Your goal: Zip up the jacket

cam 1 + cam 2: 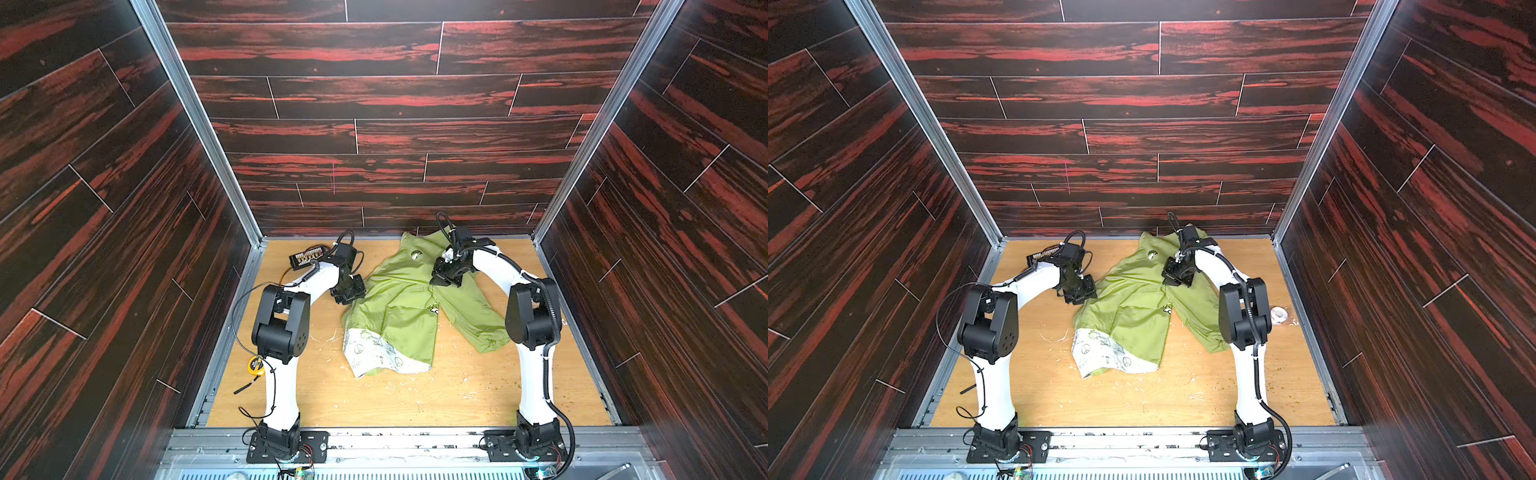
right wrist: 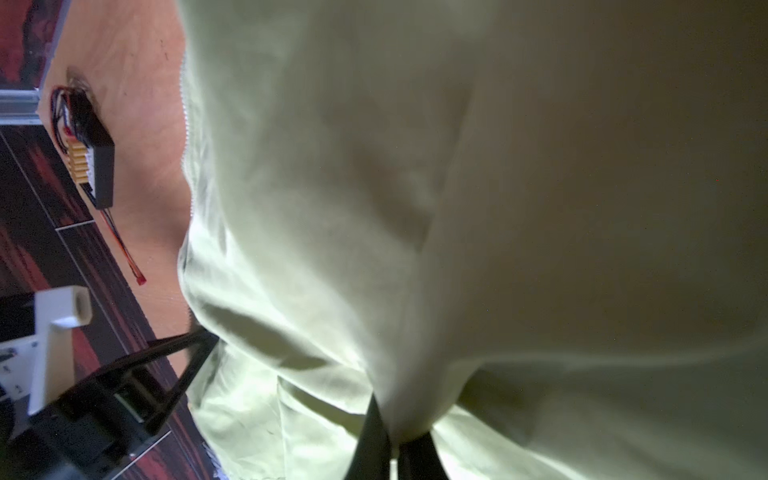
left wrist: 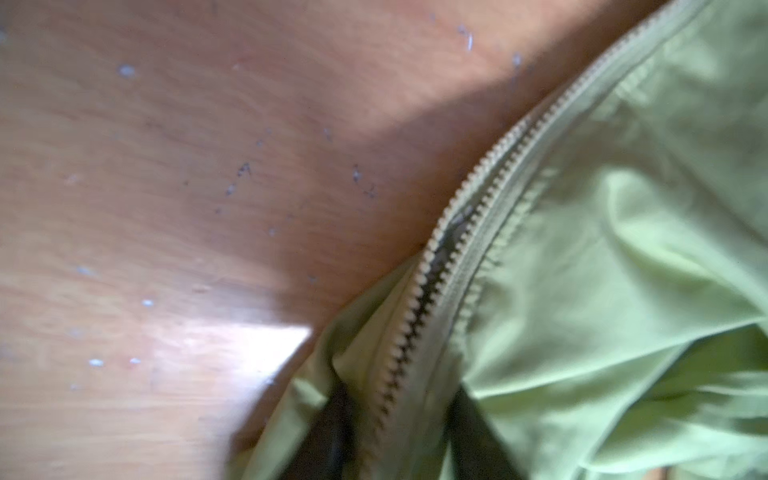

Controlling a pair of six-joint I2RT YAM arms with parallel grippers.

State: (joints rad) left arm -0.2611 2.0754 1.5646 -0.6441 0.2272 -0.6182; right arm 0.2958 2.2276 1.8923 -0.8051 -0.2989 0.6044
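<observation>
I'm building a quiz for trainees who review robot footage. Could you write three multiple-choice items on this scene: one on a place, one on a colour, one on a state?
1. Where is the yellow tape measure?
A) beside the left arm
B) under the right arm
C) against the back wall

2. What colour is the jacket's turned-out lining?
A) red
B) pale with prints
C) black

3. The right end effector is:
A) open in the air
B) holding the tape measure
C) shut on the jacket

Answers:
1 A, a top view shows it right next to that arm.
2 B, the folded-over hem shows pale printed cloth.
3 C, the right wrist view shows its fingers pinched together on the cloth.
</observation>
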